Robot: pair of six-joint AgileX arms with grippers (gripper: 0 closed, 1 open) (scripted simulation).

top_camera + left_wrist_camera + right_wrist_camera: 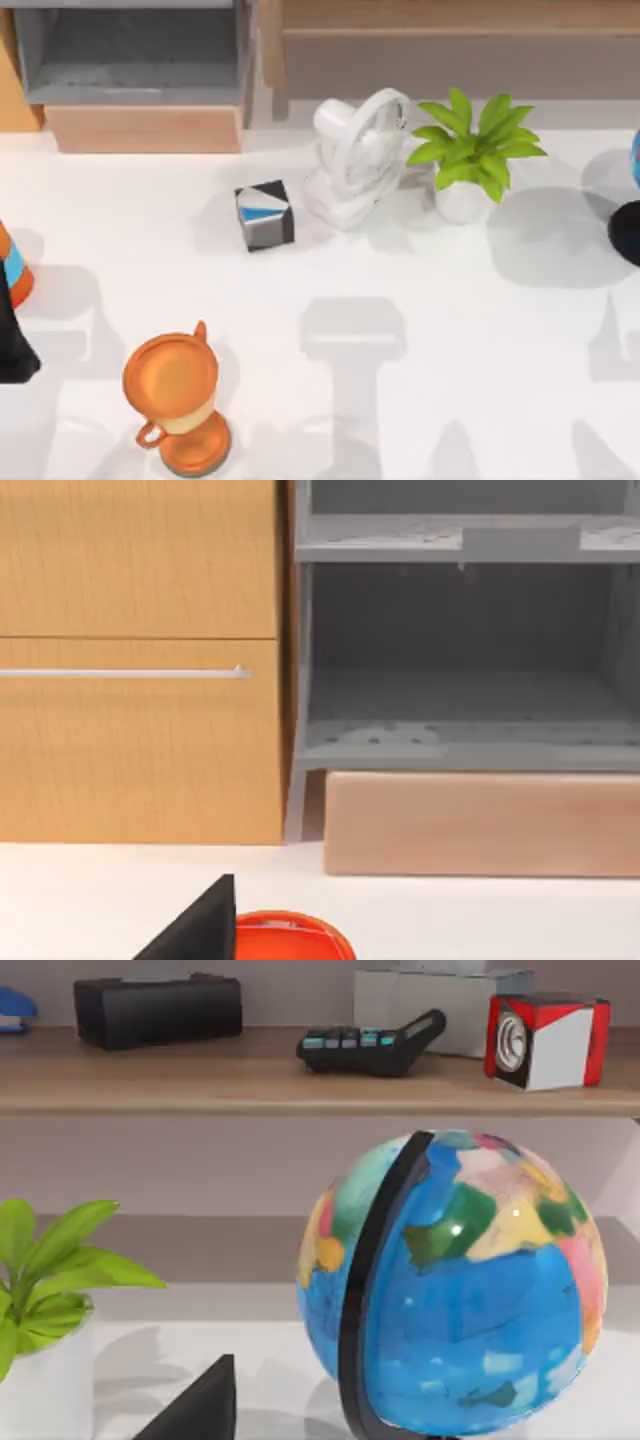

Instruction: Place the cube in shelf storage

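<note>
We've got a white table (420,330) with soft shadows on it — behind it a wooden cabinet (140,660) beside a grey open cubby (460,670).

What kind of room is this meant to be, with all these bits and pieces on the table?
Probably a rendered home or office desk corner, not a real room. A white table carries a desk fan, a potted plant and a globe, with a wooden shelf of small gadgets along the back.
</note>
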